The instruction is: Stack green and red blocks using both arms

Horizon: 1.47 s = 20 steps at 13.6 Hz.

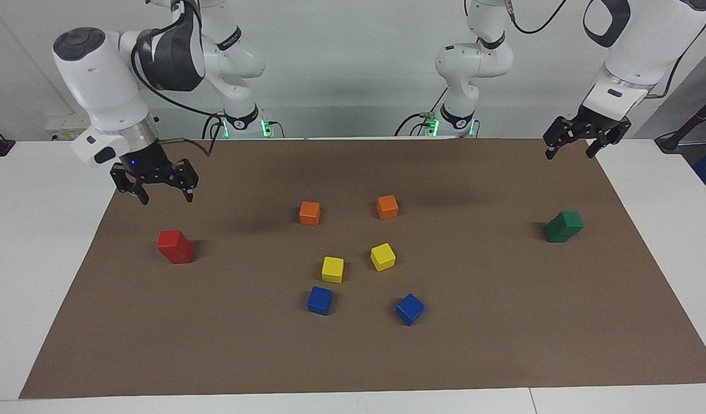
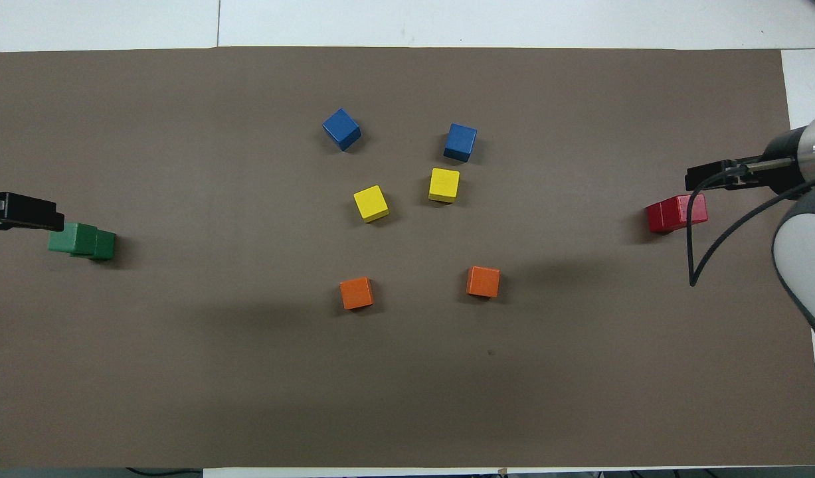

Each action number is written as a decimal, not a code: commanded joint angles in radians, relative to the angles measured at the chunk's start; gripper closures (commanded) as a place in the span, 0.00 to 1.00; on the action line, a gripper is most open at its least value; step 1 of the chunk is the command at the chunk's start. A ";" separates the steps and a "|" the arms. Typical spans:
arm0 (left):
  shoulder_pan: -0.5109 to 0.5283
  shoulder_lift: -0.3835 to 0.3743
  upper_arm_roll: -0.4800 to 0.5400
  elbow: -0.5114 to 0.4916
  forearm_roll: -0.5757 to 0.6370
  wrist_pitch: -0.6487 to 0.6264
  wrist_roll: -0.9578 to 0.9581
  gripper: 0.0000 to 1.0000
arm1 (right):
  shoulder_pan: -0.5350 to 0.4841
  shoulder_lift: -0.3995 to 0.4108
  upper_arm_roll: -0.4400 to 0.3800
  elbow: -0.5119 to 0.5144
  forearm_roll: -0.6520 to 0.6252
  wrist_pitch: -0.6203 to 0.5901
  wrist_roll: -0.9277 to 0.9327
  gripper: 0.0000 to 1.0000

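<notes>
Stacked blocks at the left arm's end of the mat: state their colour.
Dark green, clearest in the facing view.

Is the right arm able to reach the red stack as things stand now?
Probably yes. The right gripper hangs open in the air at the same end of the mat as the red stack, and nothing stands between them; the other cubes sit toward the middle.

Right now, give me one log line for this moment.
red stack: standing, free | green stack: standing, free | right claw: open, raised | left claw: open, raised | phase: both stacks built
</notes>
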 commanded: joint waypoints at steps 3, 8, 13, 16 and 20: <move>-0.016 0.002 0.010 0.017 -0.009 -0.008 -0.025 0.00 | -0.010 -0.008 0.002 0.058 0.002 -0.077 0.014 0.00; -0.009 0.000 0.010 0.017 -0.009 -0.009 -0.017 0.00 | 0.050 -0.002 -0.021 0.058 -0.004 -0.077 0.026 0.00; -0.005 0.000 0.010 0.016 -0.009 -0.011 -0.017 0.00 | 0.139 0.002 -0.150 0.071 0.006 -0.094 0.044 0.00; -0.005 0.000 0.010 0.017 -0.009 -0.009 -0.017 0.00 | 0.133 0.002 -0.150 0.078 0.006 -0.131 0.046 0.00; -0.009 0.000 0.010 0.020 -0.009 -0.009 -0.018 0.00 | 0.136 0.000 -0.150 0.092 0.005 -0.178 0.052 0.00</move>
